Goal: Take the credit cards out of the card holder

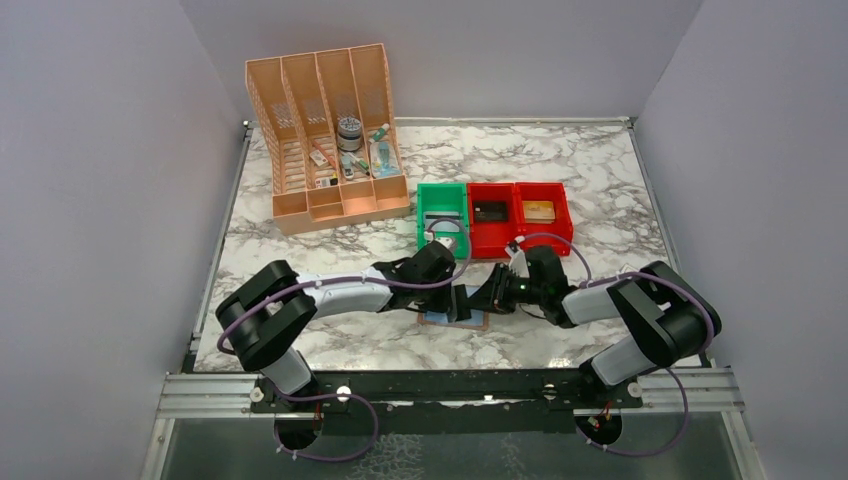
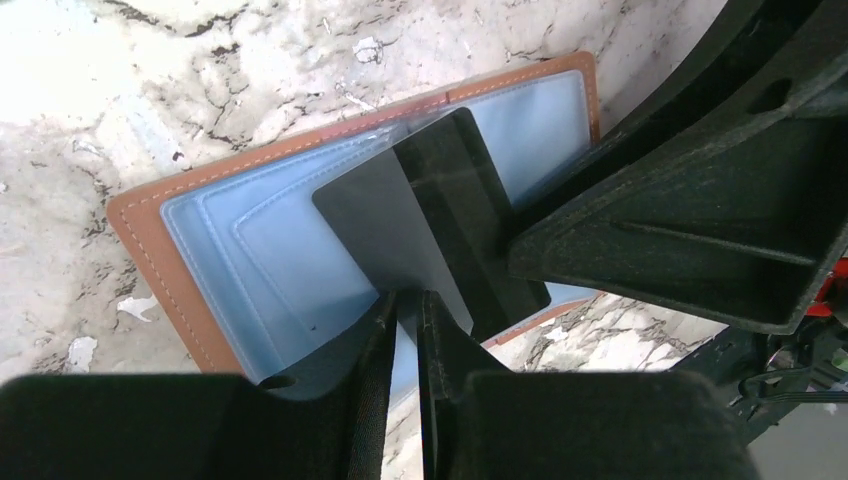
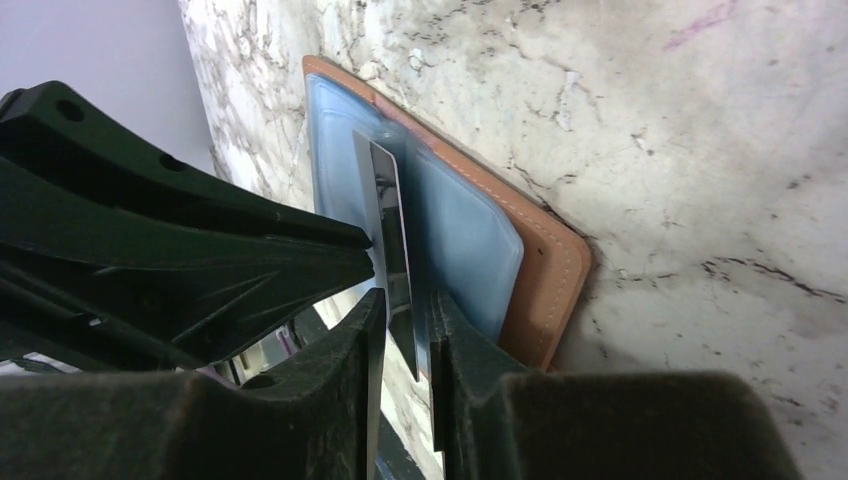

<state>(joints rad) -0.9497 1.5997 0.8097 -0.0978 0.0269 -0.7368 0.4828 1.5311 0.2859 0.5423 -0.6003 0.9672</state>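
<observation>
I am pinching a credit card (image 3: 392,215) between the nearly shut fingers of the right gripper (image 3: 405,305), mid pull-out I judge, with the open card holder (image 3: 545,265) lying just beyond their tips and the left gripper (image 2: 408,300) almost closed alongside on I cannot tell what, which is calling next for a straight draw clear of the pocket.

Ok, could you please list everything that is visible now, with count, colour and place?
card holder: one, brown with light blue inside, open flat on the table, near middle.
credit card: one at the holder, dark grey to black, standing over the holder's pockets.
green bin: one, green, behind the holder.
red bins: two, red, right of the green bin.
organizer: one, peach, far left, small items inside.
table: one, white marble pattern.
left gripper: one, black, fingers nearly together by the card's lower edge.
right gripper: one, black, shut on the card.
</observation>
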